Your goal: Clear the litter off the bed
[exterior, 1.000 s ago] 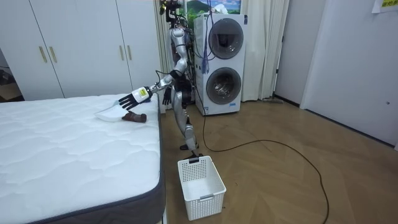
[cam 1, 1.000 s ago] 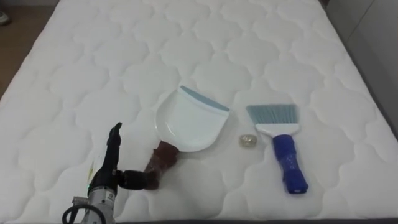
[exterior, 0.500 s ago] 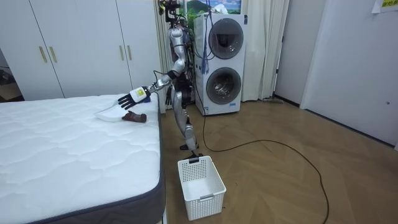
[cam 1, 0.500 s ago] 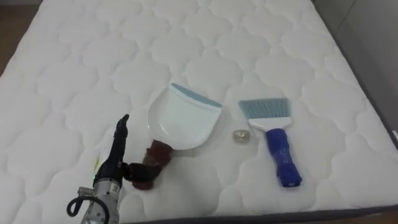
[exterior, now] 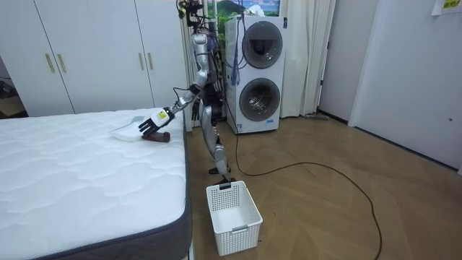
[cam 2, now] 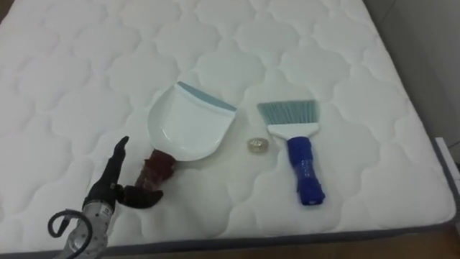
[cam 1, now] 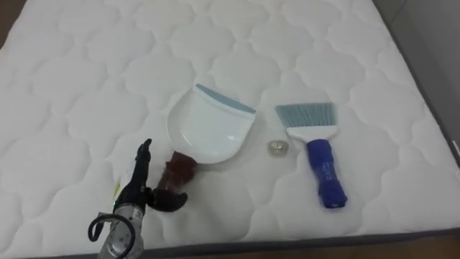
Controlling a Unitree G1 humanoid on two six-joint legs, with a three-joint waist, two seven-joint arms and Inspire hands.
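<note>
Sweeping was judged not yet begun: a small scrap (cam 1: 277, 147) was left on the mattress (cam 1: 86, 86) between white dustpan (cam 1: 210, 129) and untouched blue brush (cam 1: 319, 162), left hand (cam 1: 136, 190) was placed beside the dustpan's brown handle (cam 1: 180, 170), fingers (cam 1: 144, 155) straight and together, thumb touching it, nothing gripped

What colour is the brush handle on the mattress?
Blue, with pale blue-grey bristles. The brush shows best in the left eye view.

White dustpan (cam 2: 190, 129) on mattress (cam 2: 345, 65), blue brush (cam 2: 302, 162) beside it, left hand (cam 2: 108, 183) at dustpan's handle
</note>
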